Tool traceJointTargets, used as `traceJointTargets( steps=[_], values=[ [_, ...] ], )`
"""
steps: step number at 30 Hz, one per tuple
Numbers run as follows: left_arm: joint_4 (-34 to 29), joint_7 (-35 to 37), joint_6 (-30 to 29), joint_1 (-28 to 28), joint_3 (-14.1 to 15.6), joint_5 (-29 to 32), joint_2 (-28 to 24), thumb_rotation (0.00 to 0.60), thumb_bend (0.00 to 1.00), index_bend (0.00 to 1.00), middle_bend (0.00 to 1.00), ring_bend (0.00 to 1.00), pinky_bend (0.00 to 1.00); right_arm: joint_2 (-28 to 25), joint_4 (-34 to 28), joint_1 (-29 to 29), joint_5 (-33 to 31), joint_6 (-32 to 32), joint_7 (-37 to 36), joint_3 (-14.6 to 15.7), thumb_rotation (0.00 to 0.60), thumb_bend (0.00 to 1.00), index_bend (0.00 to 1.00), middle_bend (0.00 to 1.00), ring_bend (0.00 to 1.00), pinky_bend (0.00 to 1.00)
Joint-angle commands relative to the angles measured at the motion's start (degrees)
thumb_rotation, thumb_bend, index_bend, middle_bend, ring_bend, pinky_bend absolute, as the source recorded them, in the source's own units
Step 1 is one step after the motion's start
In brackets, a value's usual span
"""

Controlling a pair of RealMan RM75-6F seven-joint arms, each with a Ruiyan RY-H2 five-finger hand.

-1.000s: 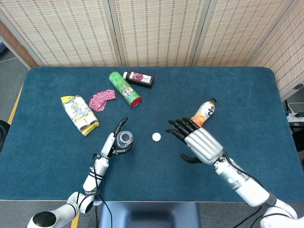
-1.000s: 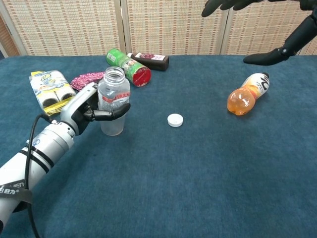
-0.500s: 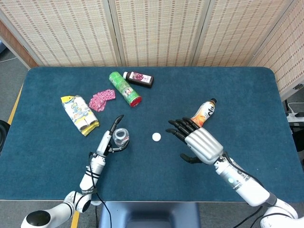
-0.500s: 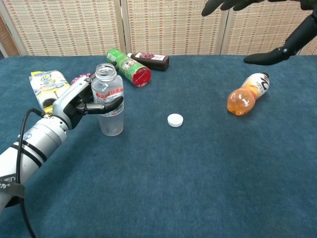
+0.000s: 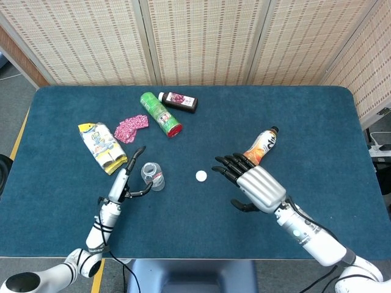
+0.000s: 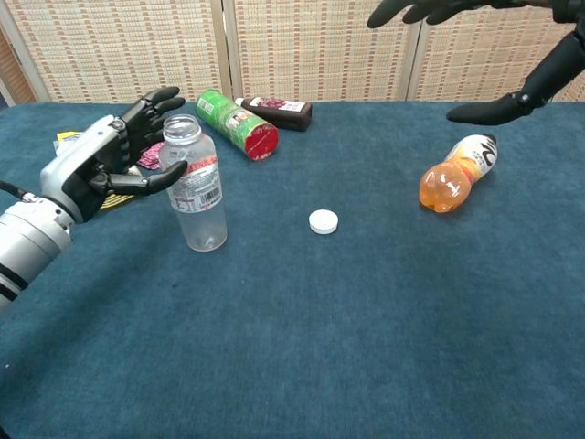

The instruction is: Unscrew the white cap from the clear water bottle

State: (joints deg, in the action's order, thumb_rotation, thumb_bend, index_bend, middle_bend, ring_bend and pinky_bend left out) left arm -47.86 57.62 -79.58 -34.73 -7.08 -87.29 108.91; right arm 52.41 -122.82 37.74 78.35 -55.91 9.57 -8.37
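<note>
My hands: left hand (image 6: 96, 169) silver with black fingers, right hand (image 5: 253, 183) same. Clear bottle (image 6: 197, 194), red-white label. White cap (image 6: 323, 221). Dark teal table (image 6: 366, 347). Green can (image 6: 236, 123), red end. Orange bottle (image 6: 454, 177).

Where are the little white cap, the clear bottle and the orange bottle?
white cap (image 6: 323, 221), chest view, its top face.
clear water bottle (image 6: 200, 199), chest view, its labelled body.
orange bottle (image 5: 261, 145), head view, mid-body.

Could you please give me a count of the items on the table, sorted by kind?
Bottles: 3 — clear water bottle, orange drink bottle, dark bottle
Loose caps: 1 — white cap
Cans: 1 — green can
Packets: 2 — yellow packet, pink packet
Total: 7
</note>
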Motion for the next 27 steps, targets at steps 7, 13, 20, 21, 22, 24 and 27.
traceJointTargets(
  steps=[7,13,20,21,22,24,27],
  values=[
    [-10.5,-6.9,-2.5,6.1,3.5,-1.3,-15.6,0.600,0.33,0.00,0.00,0.00,0.00,-1.1,1.2,-3.9,2.4,-1.7,0.1,3.8,0.600,0.25,0.00,0.00,0.00,0.00],
    [-19.3,-33.9,-3.1,13.6,11.9,-3.5,-30.8,0.600,0.40,0.00,0.00,0.00,0.00,1.3,9.7,-16.3,11.1,-14.0,-0.9,12.2,0.600,0.25,0.00,0.00,0.00,0.00],
    [-33.0,-64.3,-8.4,22.5,12.2,3.0,-35.2,0.600,0.41,0.00,0.00,0.00,0.00,13.7,25.7,-31.0,7.1,-31.5,2.5,12.9,0.600,0.24,0.00,0.00,0.00,0.00],
    [-34.1,-66.1,-8.8,22.9,12.0,3.3,-35.4,0.600,0.41,0.00,0.00,0.00,0.00,14.2,26.5,-31.1,7.0,-31.5,3.5,12.7,0.600,0.24,0.00,0.00,0.00,0.00],
    [-35.0,-67.0,-9.3,23.3,11.7,3.6,-35.6,0.600,0.41,0.00,0.00,0.00,0.00,14.4,27.3,-31.0,7.6,-31.8,4.1,12.4,0.600,0.24,0.00,0.00,0.00,0.00],
    [-35.9,-68.3,-10.4,24.2,10.9,4.0,-35.6,0.600,0.41,0.00,0.00,0.00,0.00,15.5,28.6,-31.6,7.9,-33.8,4.4,11.0,0.600,0.24,0.00,0.00,0.00,0.00],
    [-36.4,-67.7,-11.7,24.9,9.9,3.6,-35.8,0.600,0.40,0.00,0.00,0.00,0.00,15.9,29.2,-32.1,8.9,-34.8,3.4,10.5,0.600,0.25,0.00,0.00,0.00,0.00]
  ],
)
